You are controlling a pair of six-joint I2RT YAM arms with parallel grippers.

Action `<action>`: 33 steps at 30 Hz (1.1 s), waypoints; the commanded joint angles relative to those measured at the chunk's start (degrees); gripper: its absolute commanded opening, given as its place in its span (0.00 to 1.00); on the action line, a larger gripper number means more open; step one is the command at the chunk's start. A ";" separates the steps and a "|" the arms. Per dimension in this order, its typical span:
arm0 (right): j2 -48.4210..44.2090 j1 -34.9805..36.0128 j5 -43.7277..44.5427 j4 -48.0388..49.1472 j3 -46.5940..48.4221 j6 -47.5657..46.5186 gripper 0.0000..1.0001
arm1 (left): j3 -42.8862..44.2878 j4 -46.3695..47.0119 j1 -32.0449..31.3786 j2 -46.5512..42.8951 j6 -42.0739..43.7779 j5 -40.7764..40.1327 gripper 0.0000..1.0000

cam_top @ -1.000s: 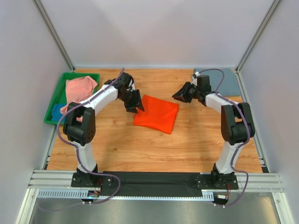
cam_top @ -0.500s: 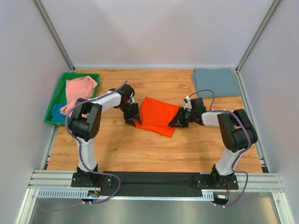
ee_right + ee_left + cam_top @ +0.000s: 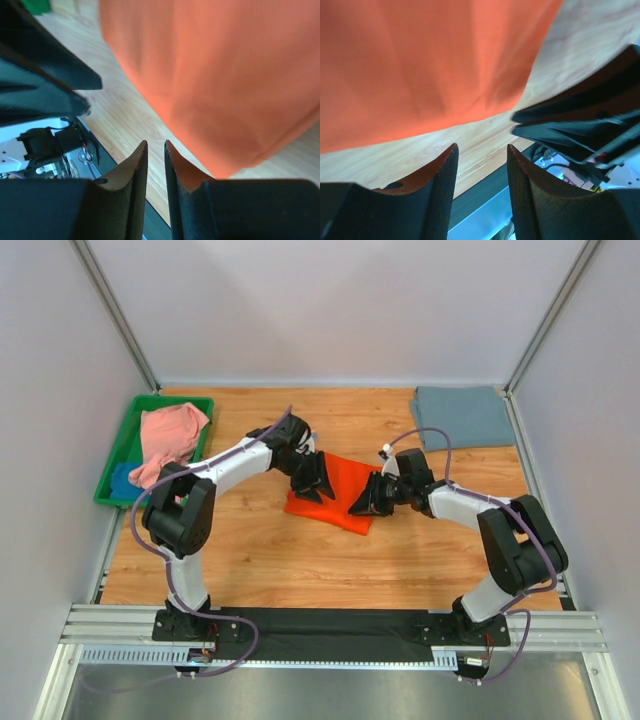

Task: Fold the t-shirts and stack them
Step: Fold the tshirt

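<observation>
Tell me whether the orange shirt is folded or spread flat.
Folded. The orange t-shirt lies as a compact rectangle on the table, no sleeves or collar showing.

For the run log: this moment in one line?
left gripper open, at orange t-shirt | right gripper narrowly open, opposite edge | shirt folded on table, ungripped

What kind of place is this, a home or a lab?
Likely a robotics lab test cell: a wooden table enclosed by plain white panels, with a left arm and right arm bolted at its near edge.
</observation>
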 commanded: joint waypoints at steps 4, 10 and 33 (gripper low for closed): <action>3.26 -0.05 1.27 5.13 -8.95 1.29 0.20 | -4.00 3.52 -2.04 5.80 -0.09 1.25 0.50; -4.44 0.04 8.03 -6.74 -6.77 -1.62 0.27 | -5.15 -2.03 -1.95 3.10 2.56 -2.36 0.49; 11.33 -4.27 27.40 -15.91 15.39 -1.97 0.60 | -8.49 -14.15 1.83 -28.91 3.36 0.45 0.52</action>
